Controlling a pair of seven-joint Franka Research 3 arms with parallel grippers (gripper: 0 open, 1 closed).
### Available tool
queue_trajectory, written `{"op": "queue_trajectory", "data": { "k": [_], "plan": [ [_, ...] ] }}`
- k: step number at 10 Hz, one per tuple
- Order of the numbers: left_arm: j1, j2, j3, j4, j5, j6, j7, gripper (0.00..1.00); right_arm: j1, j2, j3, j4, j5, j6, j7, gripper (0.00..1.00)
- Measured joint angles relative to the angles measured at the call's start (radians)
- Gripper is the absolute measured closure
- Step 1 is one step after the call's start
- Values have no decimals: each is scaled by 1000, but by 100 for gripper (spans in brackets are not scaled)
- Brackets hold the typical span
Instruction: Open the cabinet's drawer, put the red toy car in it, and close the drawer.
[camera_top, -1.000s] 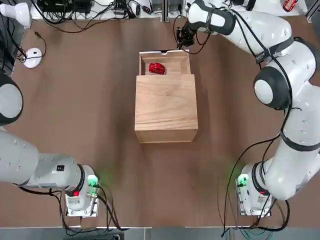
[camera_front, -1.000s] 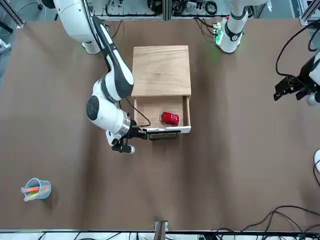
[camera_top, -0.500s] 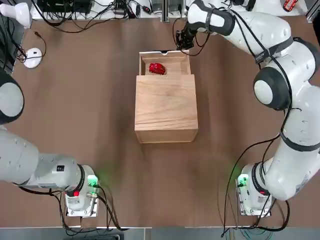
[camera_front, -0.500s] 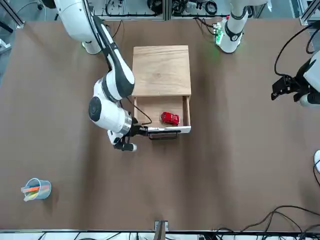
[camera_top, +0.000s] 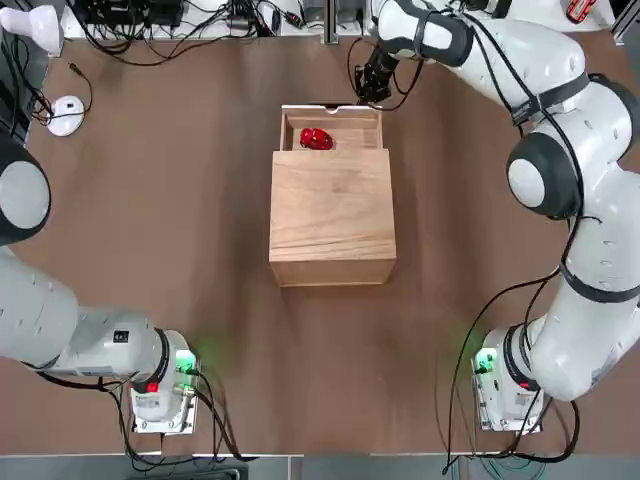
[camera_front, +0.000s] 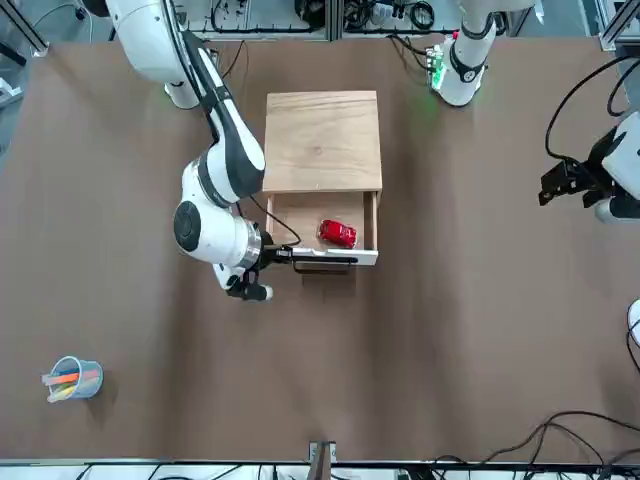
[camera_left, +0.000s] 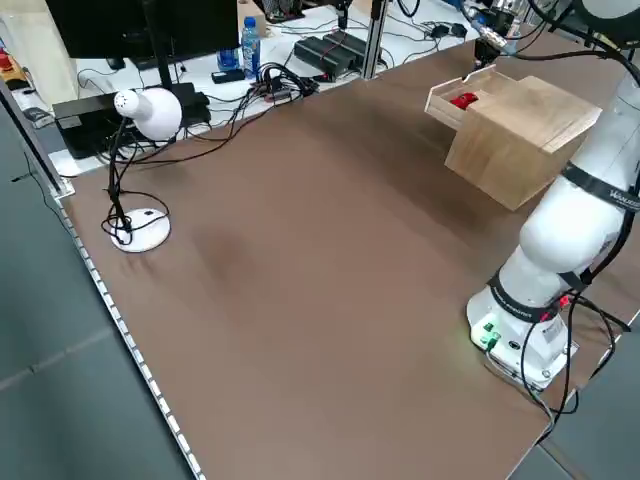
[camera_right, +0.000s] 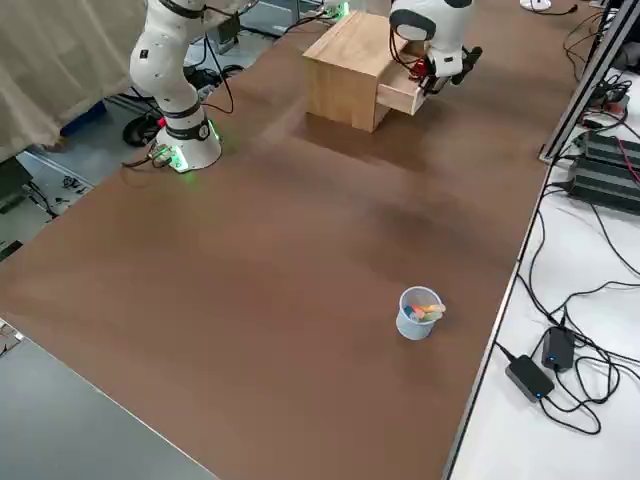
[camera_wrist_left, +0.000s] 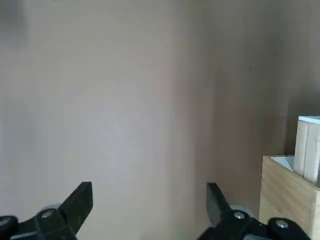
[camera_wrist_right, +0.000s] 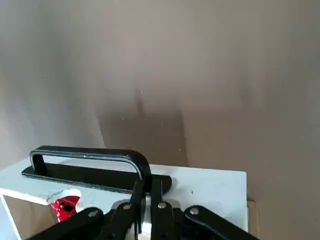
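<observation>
The tan wooden cabinet (camera_top: 331, 215) stands mid-table, and its drawer (camera_top: 292, 126) is pulled partly out on the far side. Inside the drawer lies the red toy car (camera_top: 316, 138) (camera_front: 337, 234) (camera_left: 463, 100). My right gripper (camera_front: 290, 255) (camera_top: 366, 88) is shut, its fingertips (camera_wrist_right: 148, 199) closed on the end of the drawer's black bar handle (camera_wrist_right: 85, 159). A corner of the car (camera_wrist_right: 65, 207) shows past the drawer front. My left gripper (camera_front: 566, 181) hovers open far off at the robot's left, with nothing between its fingers (camera_wrist_left: 80, 202).
A blue cup (camera_front: 71, 380) (camera_right: 418, 312) with pens stands toward the far right side. A white lamp (camera_left: 140, 112) on a round white base sits at the far left. Cables and gear line the far edge.
The right gripper has pushed the drawer a little way into the cabinet, the car riding with it. The left gripper has barely moved.
</observation>
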Motion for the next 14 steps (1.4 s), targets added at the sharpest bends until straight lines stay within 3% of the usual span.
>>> {"op": "queue_trajectory", "data": {
  "k": [7, 14],
  "plan": [
    [5, 0, 4, 3, 0, 0, -4, 0, 15, 0, 6, 11, 0, -141, 0, 89],
    [8, 0, 5, 8, 0, 0, -73, 0, 35, 0, 15, 11, 2, -369, 0, 90]
  ]
}}
